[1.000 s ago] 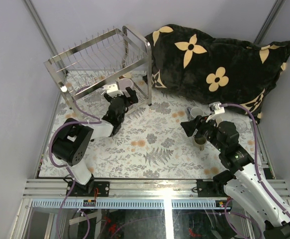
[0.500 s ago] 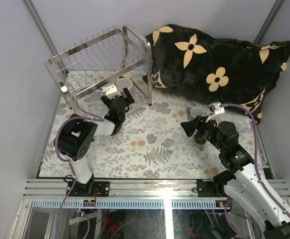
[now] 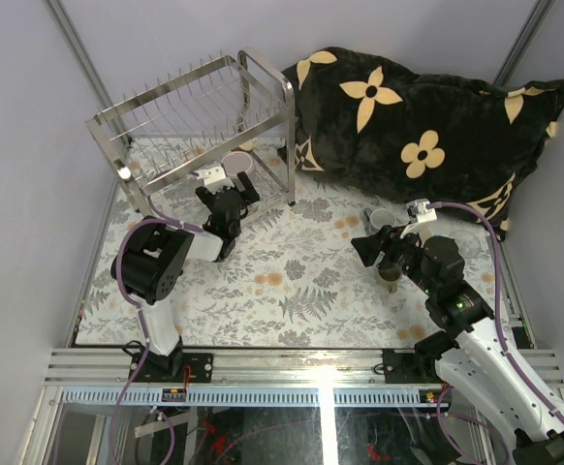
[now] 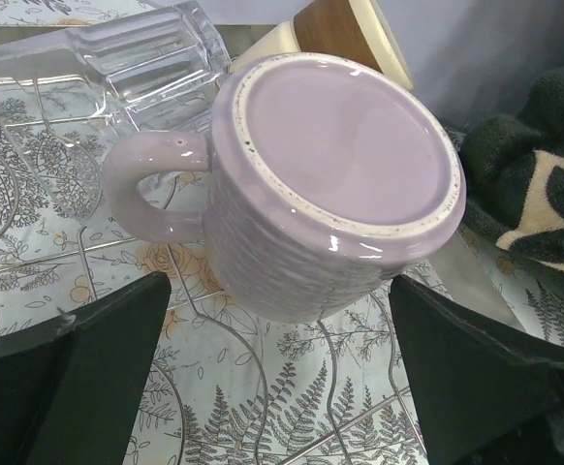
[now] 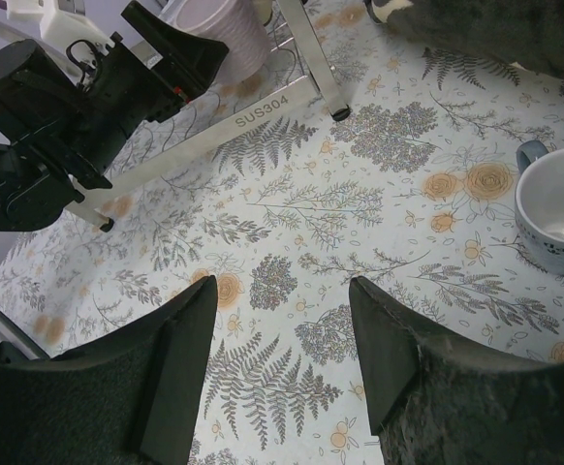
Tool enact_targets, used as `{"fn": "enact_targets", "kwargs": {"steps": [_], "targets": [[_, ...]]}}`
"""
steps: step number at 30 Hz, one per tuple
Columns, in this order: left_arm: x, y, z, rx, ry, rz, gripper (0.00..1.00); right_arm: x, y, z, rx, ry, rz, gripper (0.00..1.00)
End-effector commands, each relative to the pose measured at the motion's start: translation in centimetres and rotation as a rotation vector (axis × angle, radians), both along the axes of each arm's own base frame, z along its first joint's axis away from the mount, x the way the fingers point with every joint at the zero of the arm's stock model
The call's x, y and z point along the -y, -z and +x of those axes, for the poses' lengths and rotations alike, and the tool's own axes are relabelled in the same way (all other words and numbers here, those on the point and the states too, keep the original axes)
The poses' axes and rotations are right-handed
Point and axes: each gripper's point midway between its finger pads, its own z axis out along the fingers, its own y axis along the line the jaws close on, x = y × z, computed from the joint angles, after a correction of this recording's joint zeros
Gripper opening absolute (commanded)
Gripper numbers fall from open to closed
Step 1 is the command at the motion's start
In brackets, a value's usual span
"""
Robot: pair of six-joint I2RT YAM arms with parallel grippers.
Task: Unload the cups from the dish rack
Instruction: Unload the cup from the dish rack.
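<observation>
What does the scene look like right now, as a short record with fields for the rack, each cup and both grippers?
dish rack: at the table's far left corner
lilac mug: upside down on the rack's lower wires
clear glass: in the rack, behind the lilac mug
cream-and-brown cup: in the rack, behind the lilac mug, mostly hidden
light blue mug: upright on the table, out of the rack
left gripper: open, fingers just short of the lilac mug
right gripper: open, empty, above the table

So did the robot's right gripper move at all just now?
No. The right gripper sits in the same spot just below the light blue mug, open and empty, exactly as in the earlier pictures.
</observation>
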Motion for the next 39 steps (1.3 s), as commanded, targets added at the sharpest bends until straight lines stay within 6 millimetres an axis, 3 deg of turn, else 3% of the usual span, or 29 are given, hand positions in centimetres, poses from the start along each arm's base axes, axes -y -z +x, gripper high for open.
{"fn": "enact_targets", "kwargs": {"steps": [1, 6, 16, 26, 35, 39], "targets": [[-1.3, -2.3, 0.8, 0.095, -0.043, -0.025, 0.95, -0.1, -1.3, 0.4, 0.043, 0.006, 0.025, 0.64], [0.3, -3.3, 1.1, 0.117, 0.029, -0.013, 0.95, -0.1, -1.3, 0.4, 0.041, 0.008, 0.025, 0.64], [5.3, -4.0, 1.1, 0.118, 0.15, 0.072, 0.95, 0.0, -1.3, 0.4, 0.042, 0.011, 0.024, 0.64], [6.0, -4.0, 0.4, 0.107, 0.168, 0.028, 0.95, 0.1, -1.4, 0.3, 0.046, 0.013, 0.026, 0.64], [9.1, -5.0, -1.3, 0.122, 0.22, 0.022, 0.94, 0.0, -1.4, 0.3, 0.045, 0.012, 0.025, 0.64], [9.5, -4.8, -1.8, 0.112, 0.217, -0.005, 0.94, 0.1, -1.5, 0.3, 0.049, 0.013, 0.026, 0.64]]}}
